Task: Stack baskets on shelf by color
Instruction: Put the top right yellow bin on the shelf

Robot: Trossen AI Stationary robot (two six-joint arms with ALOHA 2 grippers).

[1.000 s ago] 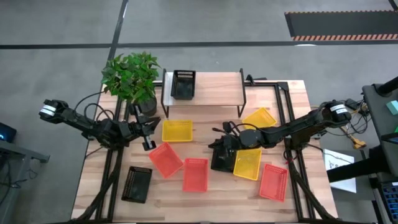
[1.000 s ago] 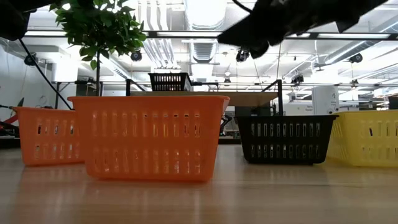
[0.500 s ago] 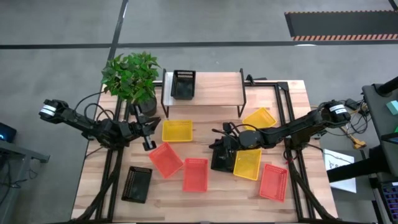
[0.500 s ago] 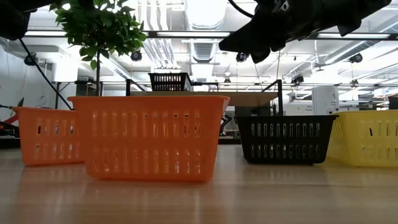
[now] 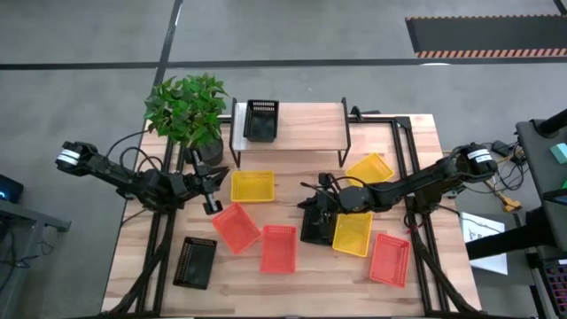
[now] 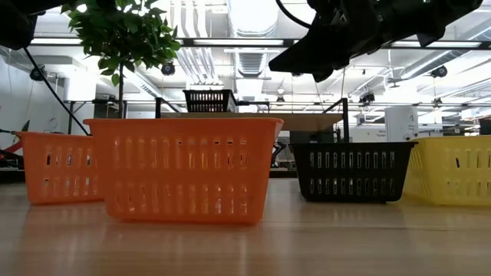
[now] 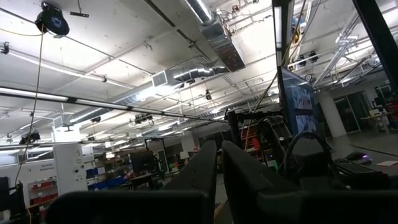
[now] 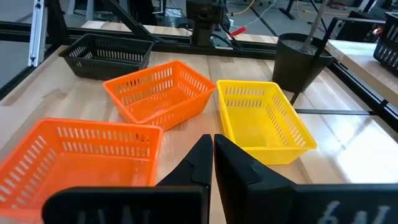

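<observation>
The shelf (image 5: 301, 124) stands at the table's far side with one black basket (image 5: 261, 120) on its left end. On the table sit two more black baskets (image 5: 195, 262) (image 5: 314, 226), three yellow ones (image 5: 252, 186) (image 5: 369, 167) (image 5: 352, 232) and three orange ones (image 5: 236, 226) (image 5: 278, 248) (image 5: 389, 259). My right gripper (image 8: 211, 146) is shut and hovers above the middle black basket (image 6: 353, 172), clear of its rim. My left gripper (image 7: 219, 165) is shut too; it waits left of the far yellow basket, raised and pointing up at the ceiling.
A potted plant (image 5: 186, 111) stands at the far left corner beside the shelf. Black frame rails (image 5: 412, 168) run along both sides of the table. Bare wood shows on the near edge (image 5: 310, 292) and on the shelf's middle and right.
My right gripper has sunk a little toward the middle black basket, staying shut. The baskets and my left arm have kept still.
</observation>
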